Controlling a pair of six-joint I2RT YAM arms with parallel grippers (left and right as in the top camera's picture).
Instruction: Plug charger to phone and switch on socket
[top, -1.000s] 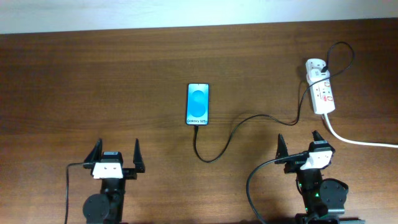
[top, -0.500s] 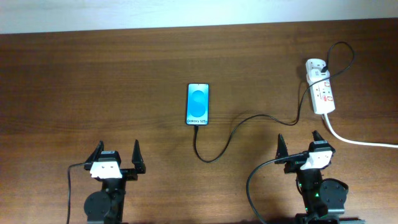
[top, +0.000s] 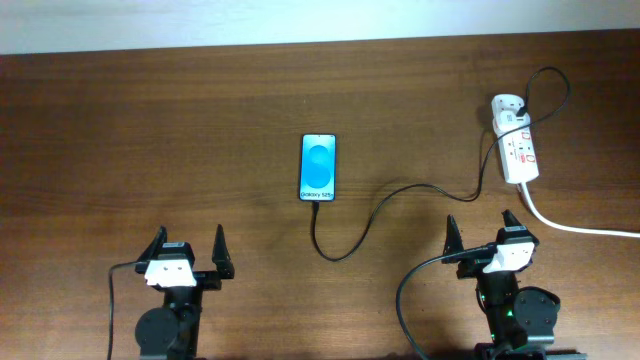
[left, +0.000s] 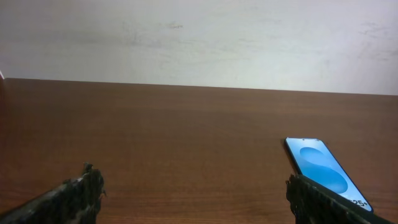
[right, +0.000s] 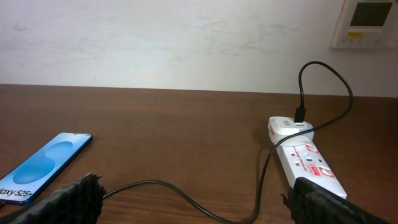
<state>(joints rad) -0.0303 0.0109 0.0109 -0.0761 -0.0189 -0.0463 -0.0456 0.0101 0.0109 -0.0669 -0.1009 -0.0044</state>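
You have phone (top: 318, 167) on table (top: 120, 130), ahead-right of left gripper (top: 190, 240), ahead-left of right gripper (top: 479, 225) | socket (top: 520, 150) ahead of your right gripper, slightly right, well apart from phone | charger (top: 400, 188) runs from socket's far end, passes before right gripper, loops to phone's near edge | thick cord (top: 590, 230) leaves socket's near end rightward

Soft, even indoor light falls on the brown table (top: 150, 130), leaving only a faint shadow beside the cable (top: 400, 190). The phone (top: 318, 167) screen glows bright, without glare. In the wrist views the dark fingertips (left: 74, 196) at five and seven o'clock look grainy and soft, and the wall (left: 199, 37) looks pale.
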